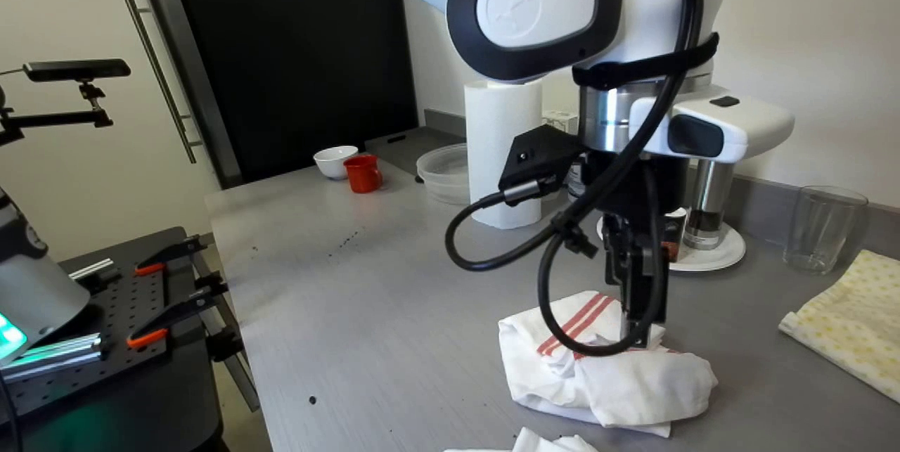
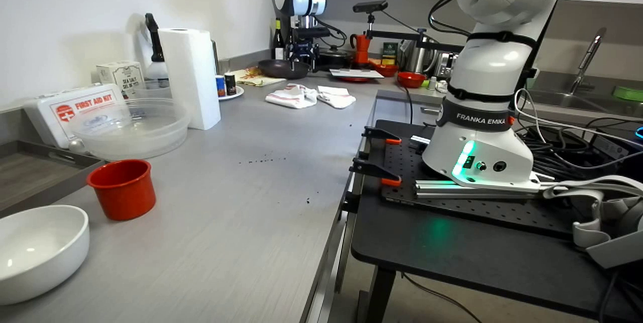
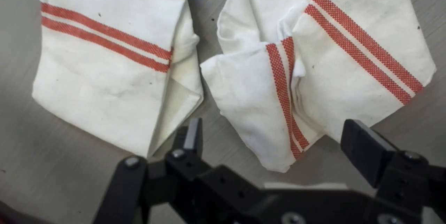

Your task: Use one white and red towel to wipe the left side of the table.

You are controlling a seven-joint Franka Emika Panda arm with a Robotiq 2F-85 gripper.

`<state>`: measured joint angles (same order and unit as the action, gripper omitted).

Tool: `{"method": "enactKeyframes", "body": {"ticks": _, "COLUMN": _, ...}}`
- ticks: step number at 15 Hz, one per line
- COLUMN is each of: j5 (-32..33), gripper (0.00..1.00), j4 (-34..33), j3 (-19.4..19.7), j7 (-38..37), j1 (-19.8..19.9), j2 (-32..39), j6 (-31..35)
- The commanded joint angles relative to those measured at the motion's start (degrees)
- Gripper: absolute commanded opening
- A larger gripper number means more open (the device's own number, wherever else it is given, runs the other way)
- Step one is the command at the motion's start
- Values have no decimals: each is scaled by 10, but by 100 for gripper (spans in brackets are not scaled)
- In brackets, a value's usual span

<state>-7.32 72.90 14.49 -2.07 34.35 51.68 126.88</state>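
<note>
Two folded white towels with red stripes lie on the grey table. In the wrist view, a left towel lies flat and a right towel is more crumpled. In an exterior view, a towel lies under the gripper and another towel is cut off at the bottom edge. The pair also shows at the table's far end. My gripper is open, pointing down with nothing between its fingers, above the lower corner of the right towel. Dark crumbs are scattered on the table.
A paper towel roll, a plate with jars, a glass and a yellow-patterned cloth stand along the wall side. A red mug, white bowl and plastic container sit at the other end.
</note>
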Motion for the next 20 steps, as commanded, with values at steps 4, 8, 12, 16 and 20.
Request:
{"method": "enactKeyframes", "body": {"ticks": 4, "j5": -15, "gripper": 100, "j4": -45, "j3": -56, "j7": 81, "j1": 32, "j2": 40, "j6": 21}}
{"method": "enactKeyframes", "body": {"ticks": 8, "j5": -7, "gripper": 100, "j4": -61, "j3": -58, "j7": 96, "j1": 35, "j2": 64, "j6": 13}}
{"method": "enactKeyframes", "body": {"ticks": 12, "j5": -1, "gripper": 100, "j4": -84, "j3": -58, "j7": 109, "j1": 37, "j2": 93, "j6": 6}}
{"method": "enactKeyframes", "body": {"ticks": 16, "j5": 5, "gripper": 100, "j4": -110, "j3": -57, "j7": 118, "j1": 40, "j2": 117, "j6": 0}}
{"method": "enactKeyframes", "body": {"ticks": 20, "j5": 9, "gripper": 100, "j4": -130, "j3": -57, "j7": 124, "j1": 44, "j2": 137, "j6": -6}}
